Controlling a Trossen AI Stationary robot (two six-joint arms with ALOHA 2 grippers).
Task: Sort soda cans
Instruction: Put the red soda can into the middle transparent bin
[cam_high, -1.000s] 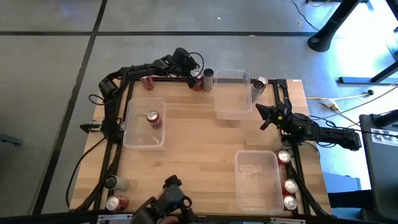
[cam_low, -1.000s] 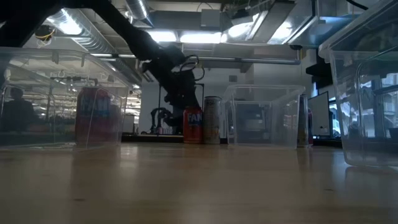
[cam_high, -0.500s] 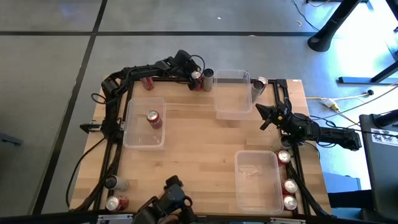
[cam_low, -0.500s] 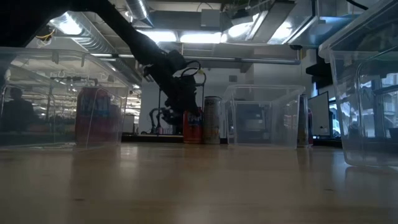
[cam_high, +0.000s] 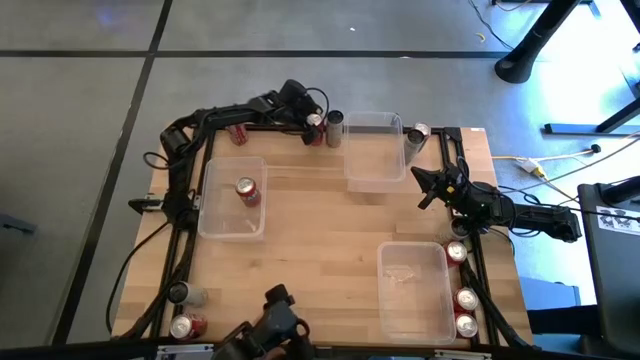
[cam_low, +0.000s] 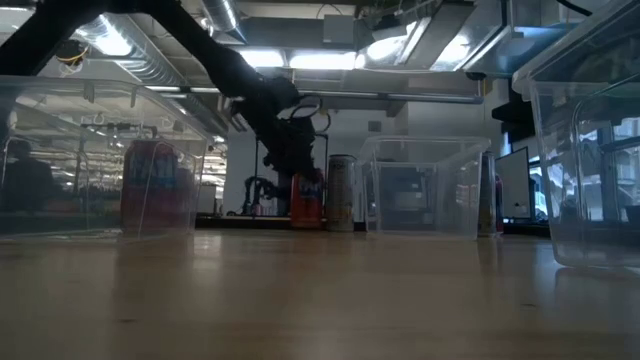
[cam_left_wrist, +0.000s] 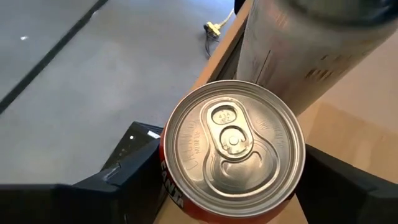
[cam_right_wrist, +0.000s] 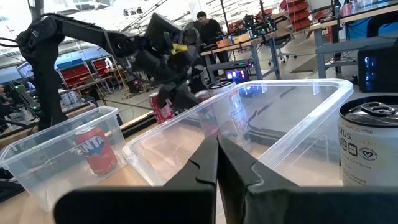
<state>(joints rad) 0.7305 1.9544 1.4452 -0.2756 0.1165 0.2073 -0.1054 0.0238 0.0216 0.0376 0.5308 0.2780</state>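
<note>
1. Left gripper (cam_high: 314, 123) sits at the upper centre of the high view, at the far table edge, around a red can (cam_high: 316, 129). In the left wrist view its fingers (cam_left_wrist: 134, 180) flank this can (cam_left_wrist: 233, 149) on both sides, right against its wall; whether they actually press it, I cannot tell.
2. Low view: the same can (cam_low: 307, 201) stands upright on the table, with the left gripper (cam_low: 300, 165) on it from above.
3. A tall grey can (cam_high: 335, 127) stands just beside the red one, on its right in the high view, next to the upper-centre bin (cam_high: 375, 180).
4. Right gripper (cam_high: 426, 186) hovers at the right of the high view, just right of the upper-centre bin. In the right wrist view its fingers (cam_right_wrist: 202, 163) are pressed together, holding nothing.
5. Another grey can (cam_high: 416, 137) stands at the bin's upper right corner; it shows at the right edge of the right wrist view (cam_right_wrist: 371, 146).
6. Left bin (cam_high: 205, 205) holds one red can (cam_high: 246, 191).
7. Lower-right bin (cam_high: 385, 300) has three red cans along its right side: (cam_high: 457, 252), (cam_high: 466, 298), (cam_high: 465, 324).
8. Lower left corner of the table: a grey can (cam_high: 181, 293) and a red can (cam_high: 184, 326).
9. One more red can (cam_high: 238, 133) lies at the upper left, under the left arm.
</note>
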